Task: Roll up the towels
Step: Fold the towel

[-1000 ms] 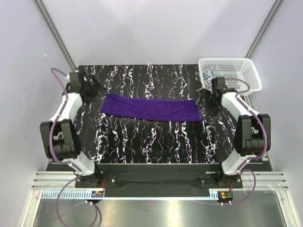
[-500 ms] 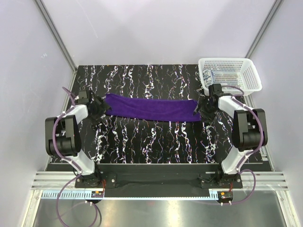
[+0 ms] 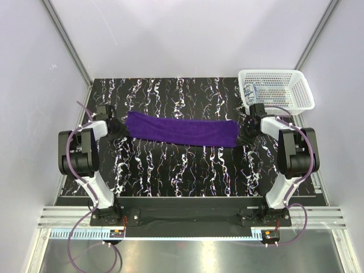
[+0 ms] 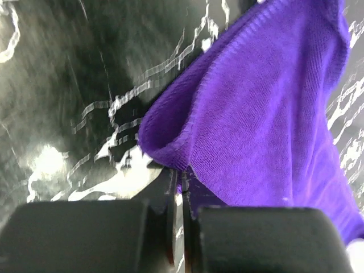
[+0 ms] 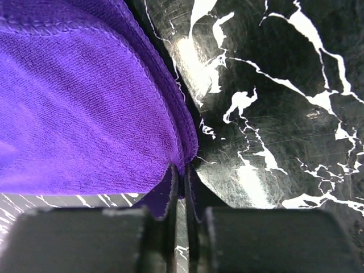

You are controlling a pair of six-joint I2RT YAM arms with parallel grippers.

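Noted the purple towel (image 3: 182, 132) flat across the middle of the black marbled table (image 3: 182, 170), long axis running 9 to 3 o'clock, the 3 o'clock end sitting slightly nearer my bases. My left gripper (image 4: 181, 183) was clamped on the towel's 9 o'clock short edge. Wrist view showed the hem bunched into a small fold right at the closed tips. My right gripper (image 5: 182, 177) pinched the 3 o'clock end the same way, stitched hem caught between shut fingers. The patterned towel (image 3: 251, 91) sat in the white mesh basket (image 3: 296, 86) at the table's 1 o'clock corner, tucked in its 9 o'clock end.
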